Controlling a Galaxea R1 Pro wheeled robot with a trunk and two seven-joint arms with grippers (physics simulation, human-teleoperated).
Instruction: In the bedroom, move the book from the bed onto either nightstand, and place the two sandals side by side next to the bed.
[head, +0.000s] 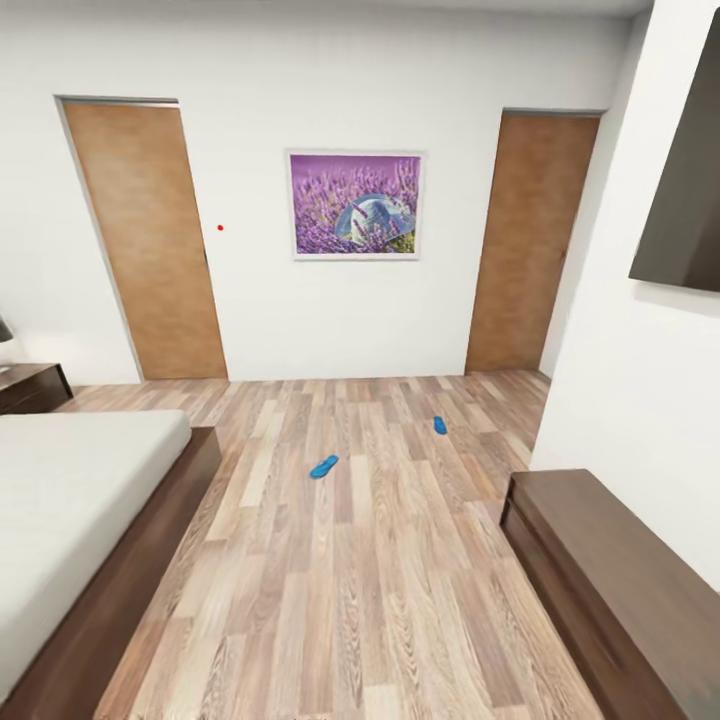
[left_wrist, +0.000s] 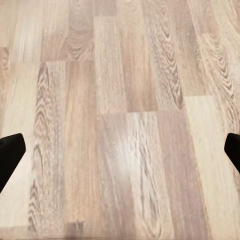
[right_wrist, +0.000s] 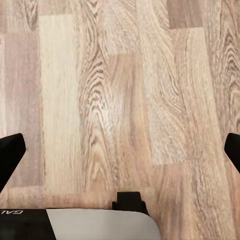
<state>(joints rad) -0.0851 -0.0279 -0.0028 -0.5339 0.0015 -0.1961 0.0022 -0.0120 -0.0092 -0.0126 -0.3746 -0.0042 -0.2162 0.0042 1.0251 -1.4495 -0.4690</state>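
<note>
Left end effector (left_wrist: 120, 150) spread open over bare floor (left_wrist: 120, 100).

Two bright blue sandals lie flat on the wood-plank floor, well apart: one sandal (head: 324, 466) nearer the bed (head: 70, 490), the other sandal (head: 440, 425) farther off. The bed's pale grey mattress sits in a dark brown frame, with a dark nightstand (head: 32, 385) behind it.

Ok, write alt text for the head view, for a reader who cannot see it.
Two blue sandals, one nearer the bed and one farther right, lie apart on the wood-plank floor. The bed sits at left with a nightstand beyond it, a dark bench at right. The far white wall holds two wooden doors and a lavender picture.
</note>
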